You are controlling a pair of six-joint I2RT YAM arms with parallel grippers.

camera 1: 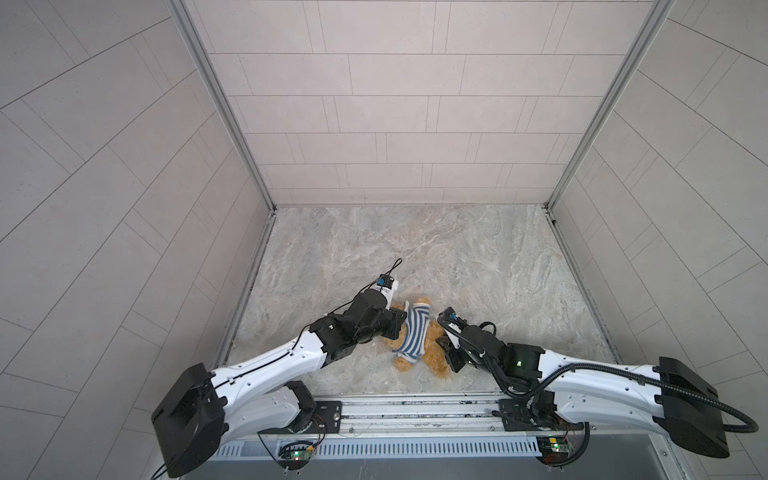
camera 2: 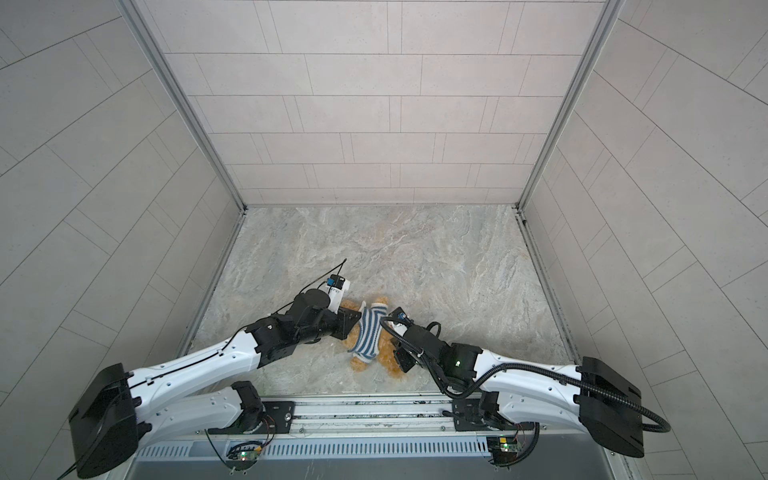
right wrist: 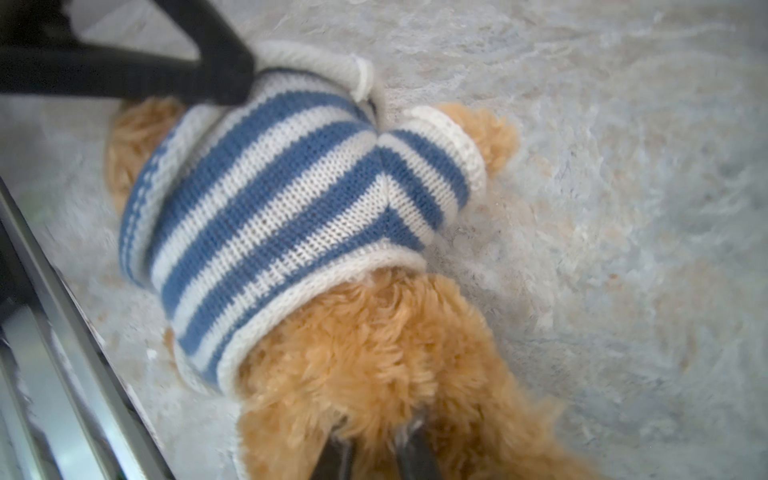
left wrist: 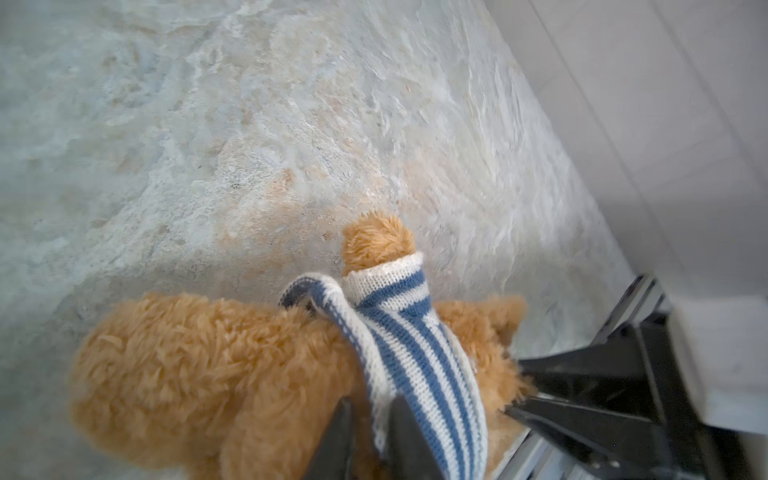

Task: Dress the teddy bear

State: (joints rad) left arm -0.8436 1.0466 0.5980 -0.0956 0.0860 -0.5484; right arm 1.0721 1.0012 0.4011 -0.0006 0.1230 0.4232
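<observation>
The teddy bear (camera 1: 434,361) (camera 2: 386,359) lies near the table's front edge in both top views. A blue-and-white striped shirt (camera 1: 411,332) (right wrist: 266,199) covers its torso, and one furry arm (left wrist: 376,241) pokes out of a sleeve. My left gripper (camera 1: 401,324) (left wrist: 372,436) is at the bear's left side. Its jaws stand slightly apart, with the shirt's edge (left wrist: 386,399) and fur between them. My right gripper (camera 1: 442,344) (right wrist: 376,449) is shut on the fur of the bear's lower body. The bear's face is hidden.
The marble tabletop (camera 1: 415,249) stretches behind the bear to tiled walls on three sides. A metal rail (camera 1: 415,409) runs along the front edge just below the bear. The two arms close in on the bear from left and right.
</observation>
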